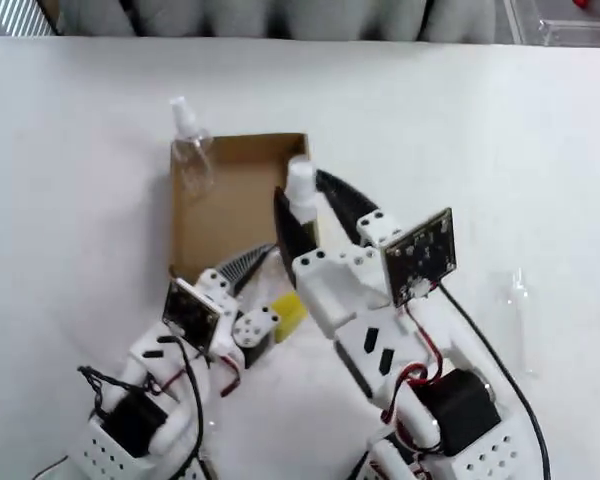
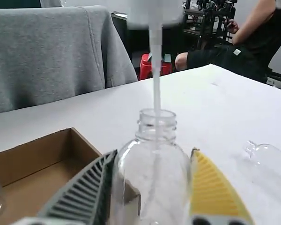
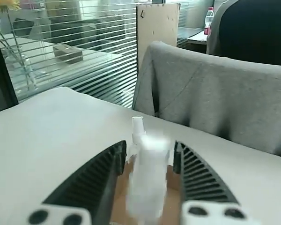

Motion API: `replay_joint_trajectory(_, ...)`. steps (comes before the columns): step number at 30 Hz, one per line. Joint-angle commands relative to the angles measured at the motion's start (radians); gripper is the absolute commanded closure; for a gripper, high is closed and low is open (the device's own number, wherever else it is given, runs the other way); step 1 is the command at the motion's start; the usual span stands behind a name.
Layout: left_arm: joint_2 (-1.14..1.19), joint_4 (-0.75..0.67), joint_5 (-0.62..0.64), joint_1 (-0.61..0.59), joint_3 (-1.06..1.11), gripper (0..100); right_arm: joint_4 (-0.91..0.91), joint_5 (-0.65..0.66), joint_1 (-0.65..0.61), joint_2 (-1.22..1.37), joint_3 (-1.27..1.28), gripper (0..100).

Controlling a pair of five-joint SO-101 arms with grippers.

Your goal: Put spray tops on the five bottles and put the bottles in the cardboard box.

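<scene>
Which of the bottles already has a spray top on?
The bottle at the cardboard box's far corner: it wears a white spray top. The bottle in the left gripper and the bottle lying on the table have open necks.

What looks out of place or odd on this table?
One uncapped bottle lies on its side on the table, apart from the cardboard box. A capped bottle stands upright in the box's far corner rather than lying down.
</scene>
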Motion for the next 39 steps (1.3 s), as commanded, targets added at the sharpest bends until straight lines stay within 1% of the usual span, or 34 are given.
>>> replay_joint_trajectory(1, -0.013, -0.031, -0.008, 0.002, -0.009, 94, 0.004, -0.011, -0.013, -0.01, -0.021, 84.1)
replay_joint_trajectory(9, -0.013, -0.031, -0.008, 0.002, -0.009, 94, 0.157, -0.005, -0.007, -0.002, -0.255, 84.3)
replay_joint_trajectory(12, -0.013, -0.031, -0.008, 0.002, -0.009, 94, 0.182, -0.003, -0.001, -0.002, -0.298, 84.4)
replay_joint_trajectory(14, -0.013, -0.031, -0.008, 0.002, -0.009, 94, 0.186, -0.003, 0.036, -0.002, -0.301, 84.6)
replay_joint_trajectory(16, -0.013, -0.031, -0.008, 0.002, -0.011, 94, 0.179, -0.003, 0.085, -0.001, -0.296, 88.1)
replay_joint_trajectory(18, -0.013, -0.031, -0.008, 0.002, -0.011, 94, 0.177, -0.003, 0.13, 0.001, -0.296, 95.7)
replay_joint_trajectory(19, -0.013, -0.031, -0.008, 0.002, -0.012, 94, 0.173, -0.003, 0.147, 0.001, -0.295, 99.2)
replay_joint_trajectory(21, -0.013, -0.031, -0.008, 0.002, -0.012, 94, 0.154, -0.003, 0.185, 0.001, -0.279, 96.2)
replay_joint_trajectory(24, -0.013, -0.032, -0.003, -0.022, -0.014, 94, 0.125, -0.002, 0.24, 0.001, -0.215, 98.7)
replay_joint_trajectory(29, -0.013, -0.083, 0.0, -0.079, -0.014, 94, 0.044, -0.002, 0.3, 0.074, -0.066, 98.4)
replay_joint_trajectory(32, -0.013, -0.087, 0.0, -0.084, -0.014, 94, -0.027, -0.003, 0.317, 0.147, -0.015, 98.4)
replay_joint_trajectory(36, -0.013, -0.087, 0.0, -0.084, -0.014, 94, -0.093, -0.011, 0.309, 0.231, 0.002, 98.4)
replay_joint_trajectory(39, -0.013, -0.087, 0.0, -0.084, -0.012, 94, -0.101, -0.011, 0.26, 0.263, 0.002, 98.4)
